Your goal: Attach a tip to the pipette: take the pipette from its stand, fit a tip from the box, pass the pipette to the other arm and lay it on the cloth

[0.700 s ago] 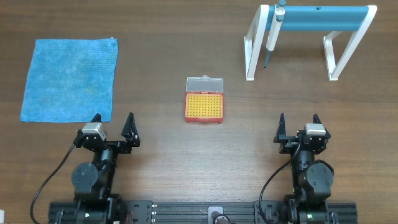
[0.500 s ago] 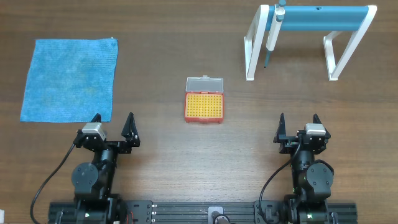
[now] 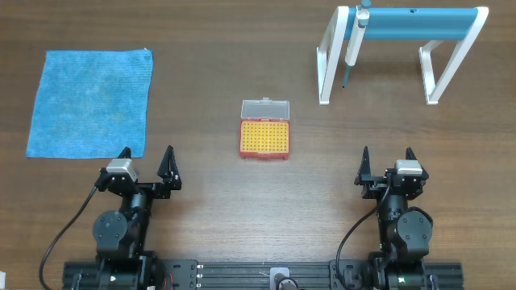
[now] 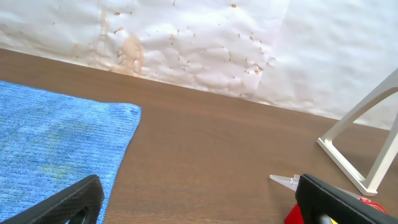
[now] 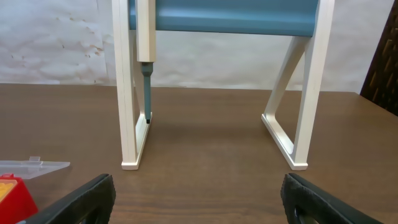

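Note:
The pipette (image 3: 353, 47) hangs upright at the left end of the white stand with a blue top bar (image 3: 403, 24), at the back right; in the right wrist view the pipette (image 5: 145, 74) hangs by the stand's left leg (image 5: 126, 93). A red tip box (image 3: 264, 130) with yellow tips and an open clear lid sits mid-table. A blue cloth (image 3: 90, 103) lies at the back left, and the cloth (image 4: 50, 155) fills one side of the left wrist view. My left gripper (image 3: 146, 158) and right gripper (image 3: 386, 159) stand open near the front edge, holding nothing.
The wooden table (image 3: 242, 209) is bare between the arms and the box. A white papered wall (image 4: 249, 43) runs behind the table's far edge. Cables trail from both arm bases at the front.

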Robot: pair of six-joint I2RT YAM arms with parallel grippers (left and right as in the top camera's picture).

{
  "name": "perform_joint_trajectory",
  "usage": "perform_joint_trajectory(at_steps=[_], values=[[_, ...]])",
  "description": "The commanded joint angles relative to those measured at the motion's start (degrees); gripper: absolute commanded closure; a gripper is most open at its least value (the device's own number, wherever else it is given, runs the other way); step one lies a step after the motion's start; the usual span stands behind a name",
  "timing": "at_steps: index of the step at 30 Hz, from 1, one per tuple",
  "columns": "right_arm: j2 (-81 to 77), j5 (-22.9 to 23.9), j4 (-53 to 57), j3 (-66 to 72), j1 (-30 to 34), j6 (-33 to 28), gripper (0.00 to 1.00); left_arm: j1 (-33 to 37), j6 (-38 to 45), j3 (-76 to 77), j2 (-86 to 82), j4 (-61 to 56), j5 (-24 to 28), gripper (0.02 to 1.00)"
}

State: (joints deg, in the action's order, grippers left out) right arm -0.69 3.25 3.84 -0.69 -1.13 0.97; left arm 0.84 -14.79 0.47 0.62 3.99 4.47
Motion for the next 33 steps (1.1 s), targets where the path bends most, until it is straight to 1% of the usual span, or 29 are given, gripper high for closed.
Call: perform_joint_trajectory(at_steps=[1,2,4,6,8,9,12,14,16,17,18,24,33], values=[[0.6,-0.5,0.0,0.5,0.2,-0.4,0.139,0.2,0.7,-0.2,-0.4,0.3,-0.8,0.018],[0.6,-0.5,-0.1,0.5,0.2,-0.4,0.139,0.2,0.7,-0.2,-0.4,0.3,-0.8,0.018],[0.3,-0.5,-0.1,0.5,0.2,-0.4,0.016,0.2,0.7,-0.2,-0.4,0.3,-0.8,0.018],[-4.0,-0.5,-2.2,-1.0,0.2,-0.4,0.014,0.2,0.7,-0.2,-0.4,0.3,-0.8,0.018],[-12.3,-0.5,-12.3,-2.7,0.2,-0.4,0.014,0.2,0.7,-0.2,-0.4,0.3,-0.8,0.018],[-21.2,-0.5,-19.8,-4.4,0.2,-0.4,0.012,0.2,0.7,-0.2,-0.4,0.3,-0.8,0.018],[-44.4,-1.1,-35.7,-11.1,0.2,-0.3,0.014,0.2,0.7,-0.2,-0.4,0.3,-0.8,0.018],[-59.9,-1.1,-49.7,-15.4,0.2,-0.3,0.014,0.2,0.7,-0.2,-0.4,0.3,-0.8,0.018],[-69.2,-1.2,-58.6,-17.9,0.2,0.0,0.014,0.2,0.7,-0.2,-0.4,0.3,-0.8,0.018],[-75.1,-1.2,-63.3,-20.0,0.1,1.9,0.014,0.2,0.7,-0.2,-0.4,0.3,-0.8,0.018],[-79.3,-1.2,-65.6,-21.9,-0.5,2.4,0.012,0.2,0.7,-0.2,-0.4,0.3,-0.8,0.018],[-89.9,-1.2,-65.7,-30.3,-2.2,2.4,0.014,0.2,0.7,-0.2,-0.4,0.3,-0.8,0.018],[-97.5,-1.2,-65.7,-36.2,-2.2,2.4,0.014,0.2,0.7,-0.2,-0.4,0.3,-0.8,0.018]])
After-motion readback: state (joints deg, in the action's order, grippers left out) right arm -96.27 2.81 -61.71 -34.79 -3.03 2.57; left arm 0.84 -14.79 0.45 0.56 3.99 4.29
